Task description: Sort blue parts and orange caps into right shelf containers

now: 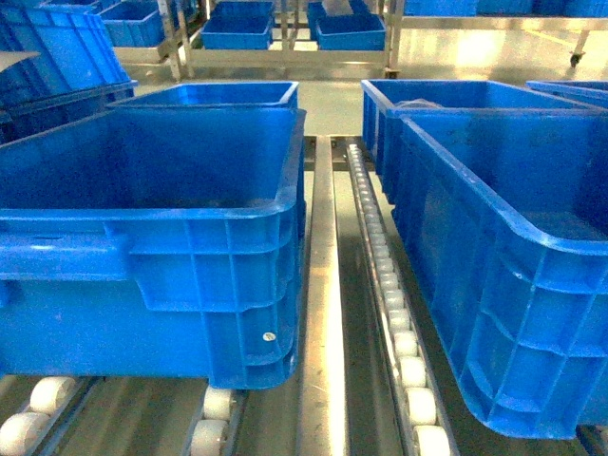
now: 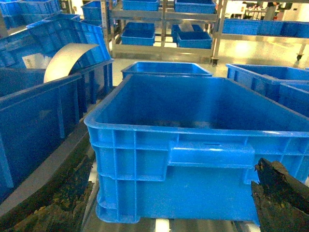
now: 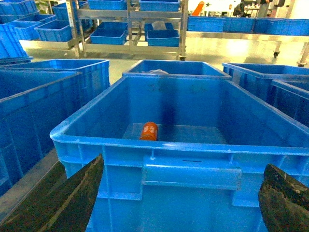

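Observation:
Two big bright-blue crates fill the head view, one on the left [image 1: 190, 237] and one of the right shelf containers [image 1: 503, 285] on the right, with another [image 1: 456, 104] behind it. Neither gripper shows in that view. My right gripper [image 3: 176, 203] stands open in front of a crate's handle wall [image 3: 193, 174]. An orange cap [image 3: 148, 131] lies on that crate's floor. My left gripper [image 2: 164, 208] is open too, facing the near wall of another crate [image 2: 193, 159], whose floor is dim. I can make out no blue parts.
A roller track [image 1: 394, 313] and a metal rail [image 1: 323, 313] run between the two near crates. More blue crates stand to both sides, and steel racks with smaller blue bins [image 1: 237, 28] are at the back. A curled white sheet [image 2: 67, 58] lies in a left crate.

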